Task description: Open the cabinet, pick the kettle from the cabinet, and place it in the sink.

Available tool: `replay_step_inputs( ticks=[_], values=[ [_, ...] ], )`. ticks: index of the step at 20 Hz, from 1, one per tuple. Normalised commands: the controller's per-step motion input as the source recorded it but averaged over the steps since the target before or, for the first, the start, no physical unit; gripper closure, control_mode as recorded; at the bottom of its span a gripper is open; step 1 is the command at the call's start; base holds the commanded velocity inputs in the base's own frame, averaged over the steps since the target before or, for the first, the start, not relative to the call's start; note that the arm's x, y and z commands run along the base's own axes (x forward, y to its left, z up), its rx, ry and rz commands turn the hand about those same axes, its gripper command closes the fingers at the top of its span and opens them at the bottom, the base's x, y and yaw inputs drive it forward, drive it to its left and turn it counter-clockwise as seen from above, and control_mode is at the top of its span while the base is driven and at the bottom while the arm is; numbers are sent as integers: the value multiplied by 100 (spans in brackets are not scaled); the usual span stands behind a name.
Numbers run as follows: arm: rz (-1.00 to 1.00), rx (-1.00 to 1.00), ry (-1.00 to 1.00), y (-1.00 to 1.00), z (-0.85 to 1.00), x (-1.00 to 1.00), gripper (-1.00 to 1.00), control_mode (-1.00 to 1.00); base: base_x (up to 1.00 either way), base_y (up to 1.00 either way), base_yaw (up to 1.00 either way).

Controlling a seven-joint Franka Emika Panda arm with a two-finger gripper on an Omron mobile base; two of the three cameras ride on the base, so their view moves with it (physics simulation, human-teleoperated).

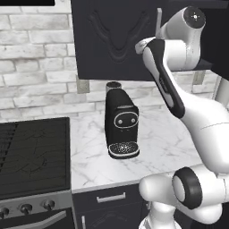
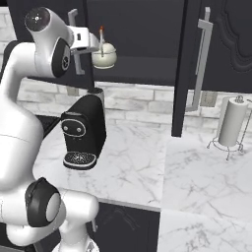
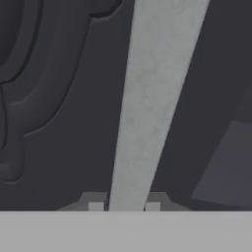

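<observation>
Silver bar handle [image 3: 147,108] sits clamped between the tool's [image 3: 124,205] tips on the left door [image 1: 114,38]; pull along the hinge arc, wrist square. Kettle [image 2: 104,56] waits inside the cabinet [image 2: 142,37].

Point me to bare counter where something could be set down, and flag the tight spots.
Free: the marble counter between the coffee machine and the paper towel holder, and the strip between the stove and the coffee machine. Crowded: at the cabinet, where the gripper is on the left door handle beside the kettle.
</observation>
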Motion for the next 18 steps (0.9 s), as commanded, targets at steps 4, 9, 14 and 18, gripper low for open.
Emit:
replay_step_inputs(
  ticks=[4, 9, 14, 18],
  values=[
    [0, 0, 0, 4, 3, -60, 100, -100, 0, 0, 0],
    [0, 0, 0, 8, 4, -58, 100, -100, 0, 0, 0],
    [-1, 0, 0, 14, 6, -56, 100, -100, 0, 0, 0],
    [-2, 0, 0, 17, 8, -55, 100, -100, 0, 0, 0]
  ],
)
